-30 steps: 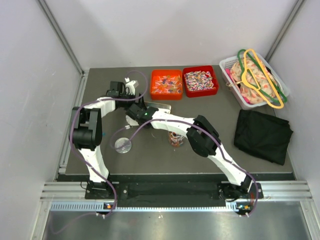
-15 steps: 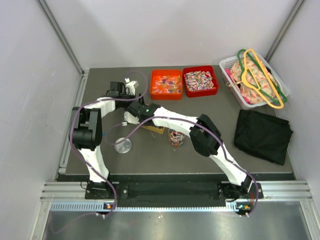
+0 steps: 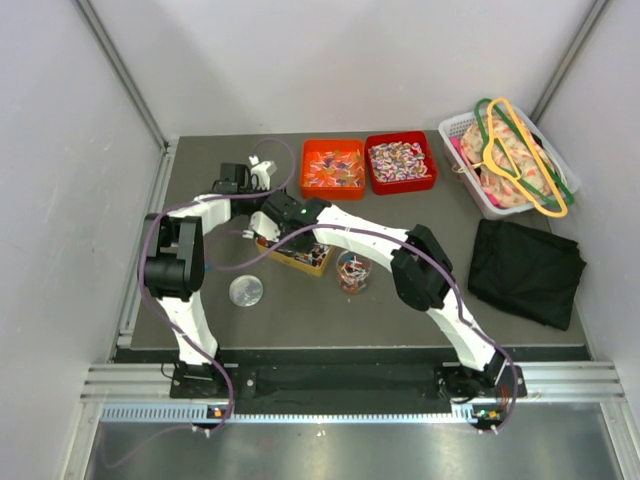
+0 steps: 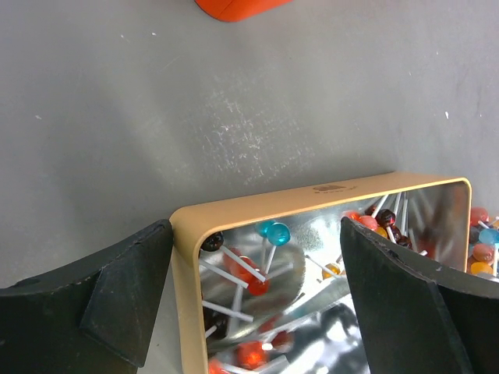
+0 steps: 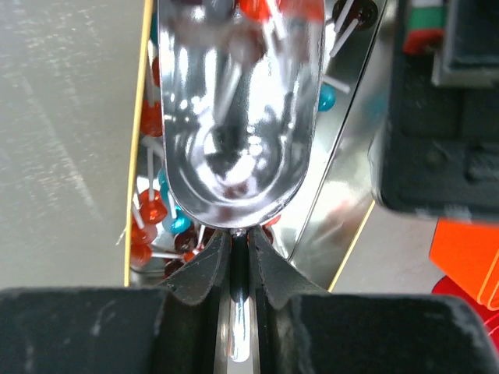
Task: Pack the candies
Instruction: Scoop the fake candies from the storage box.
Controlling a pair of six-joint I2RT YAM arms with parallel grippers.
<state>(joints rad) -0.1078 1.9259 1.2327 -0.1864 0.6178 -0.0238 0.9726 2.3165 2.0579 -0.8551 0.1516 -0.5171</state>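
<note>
We note a mirror-polished metal scoop [image 5: 238, 117] and a tin [image 4: 312, 200] with satin gold rim and reflective inner wall. The tabletop [image 4: 195, 101] is matt grey, lightly scuffed. The left gripper [image 4: 256, 288] has matt black plastic fingers [image 4: 109, 304]. At 3 o'clock lies matt black cloth [image 3: 525, 270].

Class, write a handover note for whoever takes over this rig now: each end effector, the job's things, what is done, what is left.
Left end effector: open, set about one end of the gold tin.
Right end effector: shut on the metal scoop, its bowl over the lollipops in that tin.
Candies: in the red tray at the far side.
Done: glass jar seems partly filled; its lid lies on the table.
Left: fill the jar, fit the lid.
</note>
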